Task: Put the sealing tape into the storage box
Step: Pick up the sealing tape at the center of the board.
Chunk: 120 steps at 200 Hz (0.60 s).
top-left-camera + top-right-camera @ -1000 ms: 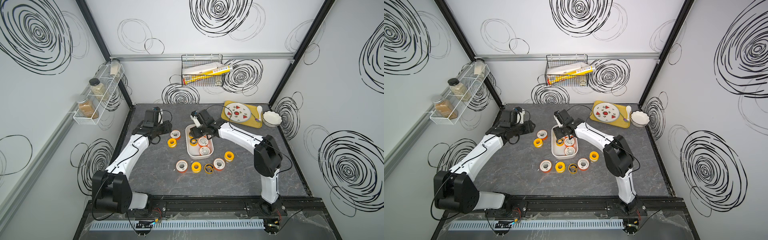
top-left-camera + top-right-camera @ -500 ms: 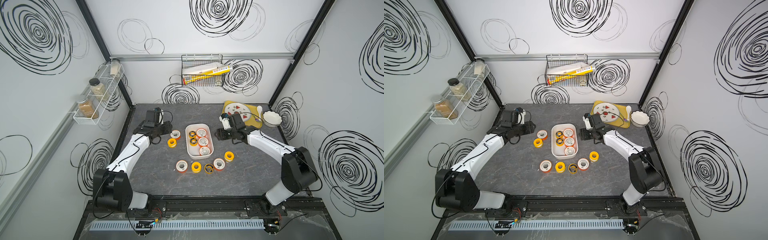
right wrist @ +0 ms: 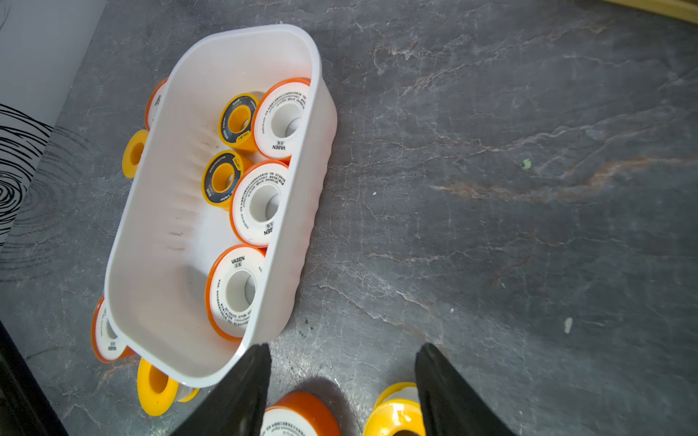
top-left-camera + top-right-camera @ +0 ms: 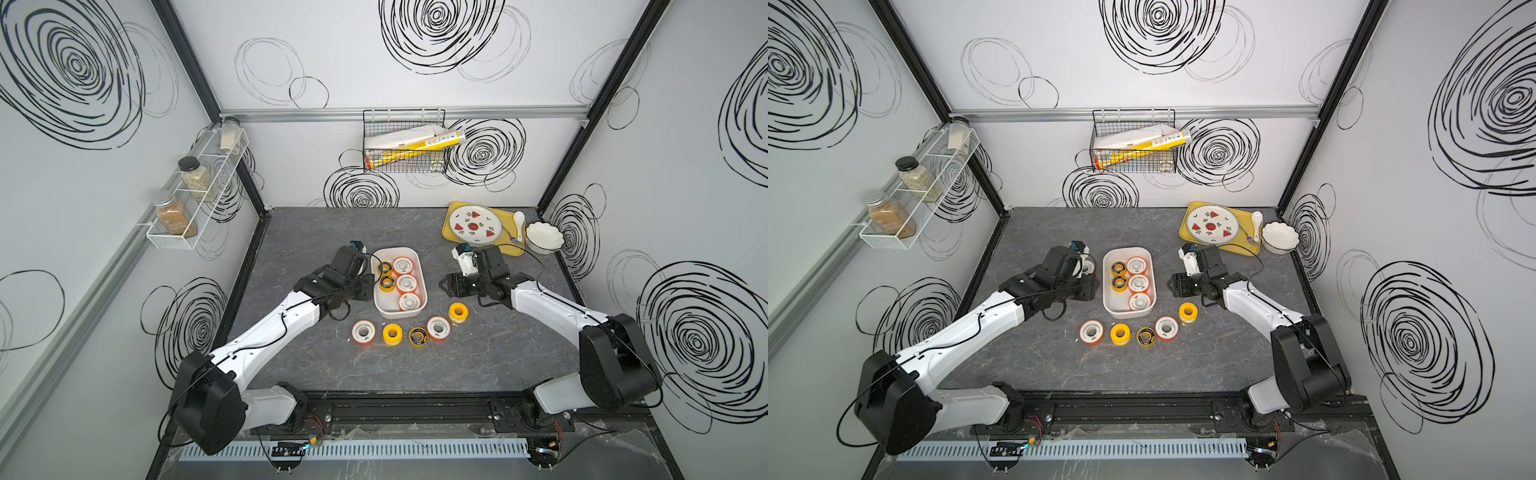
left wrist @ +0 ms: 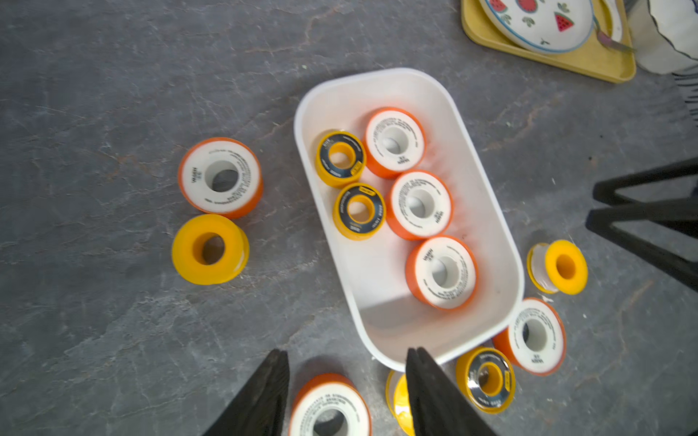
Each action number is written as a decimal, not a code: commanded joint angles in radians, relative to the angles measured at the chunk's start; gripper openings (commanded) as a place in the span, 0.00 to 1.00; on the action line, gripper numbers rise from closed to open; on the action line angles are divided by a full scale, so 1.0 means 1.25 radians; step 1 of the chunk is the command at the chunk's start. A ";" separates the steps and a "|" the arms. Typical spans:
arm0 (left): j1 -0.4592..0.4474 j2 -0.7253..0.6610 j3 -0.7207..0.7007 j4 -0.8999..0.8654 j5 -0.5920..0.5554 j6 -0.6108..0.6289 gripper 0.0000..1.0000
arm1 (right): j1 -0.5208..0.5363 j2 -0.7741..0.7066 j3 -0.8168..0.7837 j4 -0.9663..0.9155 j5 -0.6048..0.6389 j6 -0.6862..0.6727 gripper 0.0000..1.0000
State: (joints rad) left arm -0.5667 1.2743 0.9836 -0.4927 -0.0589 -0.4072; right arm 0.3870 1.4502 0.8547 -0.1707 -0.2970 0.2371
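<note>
The storage box [image 5: 396, 324] holds five spools of sealing tape [image 5: 421, 204].

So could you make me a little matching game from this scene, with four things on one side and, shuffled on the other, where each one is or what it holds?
Things:
1. storage box
2. watermelon plate
3. scalloped bowl
4. wire basket

Descriptions:
A. hangs on the back wall
B. sits on the yellow tray
C. holds five spools of sealing tape
D. stands beside the tray, not on it

Pairs: 1-C, 2-B, 3-D, 4-A
</note>
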 commanded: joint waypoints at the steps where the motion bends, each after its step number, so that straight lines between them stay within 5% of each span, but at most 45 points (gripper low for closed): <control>1: -0.066 -0.009 -0.022 0.008 -0.019 -0.068 0.57 | -0.006 -0.029 -0.010 0.014 0.003 -0.006 0.67; 63: -0.312 0.093 -0.031 0.088 -0.061 -0.115 0.57 | -0.009 -0.039 -0.037 0.002 0.025 0.004 0.67; 120: -0.410 0.254 0.039 0.074 -0.126 -0.056 0.62 | -0.010 -0.035 -0.038 -0.006 0.038 0.003 0.67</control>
State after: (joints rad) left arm -1.0622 1.5467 0.9810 -0.4187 -0.1631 -0.5140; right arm 0.3805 1.4223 0.8150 -0.1715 -0.2646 0.2390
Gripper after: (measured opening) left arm 0.599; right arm 0.667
